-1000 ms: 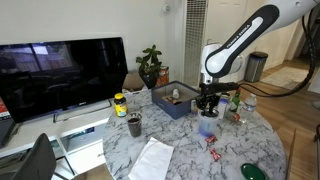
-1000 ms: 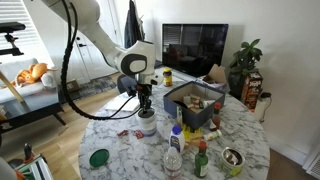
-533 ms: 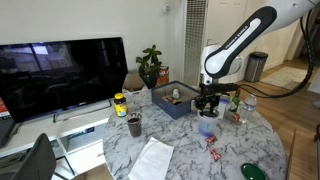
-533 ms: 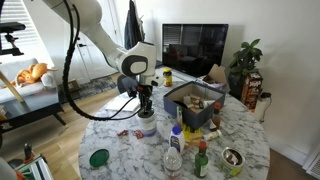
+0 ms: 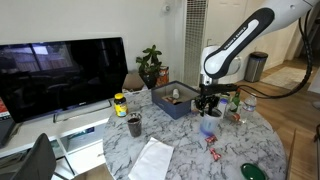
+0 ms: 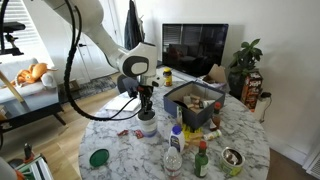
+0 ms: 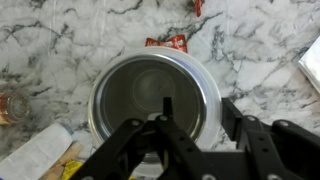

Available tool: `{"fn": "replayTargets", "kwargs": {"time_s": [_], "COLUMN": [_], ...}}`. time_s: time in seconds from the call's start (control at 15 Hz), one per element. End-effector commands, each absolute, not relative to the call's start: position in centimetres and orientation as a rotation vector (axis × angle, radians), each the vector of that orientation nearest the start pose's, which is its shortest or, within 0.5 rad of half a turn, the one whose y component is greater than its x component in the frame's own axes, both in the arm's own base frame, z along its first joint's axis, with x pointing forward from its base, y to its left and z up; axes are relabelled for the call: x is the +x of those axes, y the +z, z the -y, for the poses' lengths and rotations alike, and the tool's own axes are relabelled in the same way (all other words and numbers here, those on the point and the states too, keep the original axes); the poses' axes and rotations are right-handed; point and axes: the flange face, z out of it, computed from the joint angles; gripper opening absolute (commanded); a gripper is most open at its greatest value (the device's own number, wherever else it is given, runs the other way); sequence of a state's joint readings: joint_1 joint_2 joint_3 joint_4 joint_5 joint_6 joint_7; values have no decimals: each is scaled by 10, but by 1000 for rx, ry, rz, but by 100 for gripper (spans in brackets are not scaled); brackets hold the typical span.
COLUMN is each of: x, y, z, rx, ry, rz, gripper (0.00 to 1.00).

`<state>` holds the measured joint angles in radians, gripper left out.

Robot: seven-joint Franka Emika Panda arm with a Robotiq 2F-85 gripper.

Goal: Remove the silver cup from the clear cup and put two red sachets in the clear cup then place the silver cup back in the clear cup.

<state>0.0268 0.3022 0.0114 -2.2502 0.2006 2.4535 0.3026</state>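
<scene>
A living room with a dark television (image 5: 62, 75) and a potted plant (image 5: 151, 64) lies behind a round marble table (image 5: 180, 150). In an exterior view the clear cup (image 5: 208, 127) stands near the middle of the table, and the gripper (image 5: 208, 104) hangs straight above it. Two red sachets (image 5: 212, 150) lie flat on the marble just beside the cup, a dark mug (image 5: 134, 125) stands well apart from it, and a dark blue box (image 5: 180, 101) sits just behind it.

In an exterior view from the opposite side, the box (image 6: 195, 103) holds mixed small items. The red sachets (image 6: 130, 132) lie near the cup (image 6: 147, 126).

In the wrist view the silver cup (image 7: 130, 95) sits inside the clear cup (image 7: 97, 112), and its dark inside is empty. The gripper (image 7: 198, 108) has its jaws apart. One finger is inside the silver cup, clear of its wall, and the other is outside the rim. One sachet (image 7: 167, 42) lies just beyond the cup.
</scene>
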Motion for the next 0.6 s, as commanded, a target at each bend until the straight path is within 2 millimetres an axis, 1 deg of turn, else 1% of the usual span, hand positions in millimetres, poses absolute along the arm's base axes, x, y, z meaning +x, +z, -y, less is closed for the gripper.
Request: {"fn": "replayTargets", "kwargs": {"time_s": [0.0,0.07,0.13,0.2,0.27,0.4,0.53], "x": [534,534,534,534,534,534,534], "y": [214,214,214,214,214,216,218], "z": [-18,-18,-18,-18,-18,-19,-19], "rx": [-2943,-2941,-2940,-2939,-2938,-2939,-2939], "ry": [168,171,171,171,171,167,162], "rz": [-666,-666,-666,-666,-666,-663,-662], "gripper": [20,13,14,17,19,37,51]}}
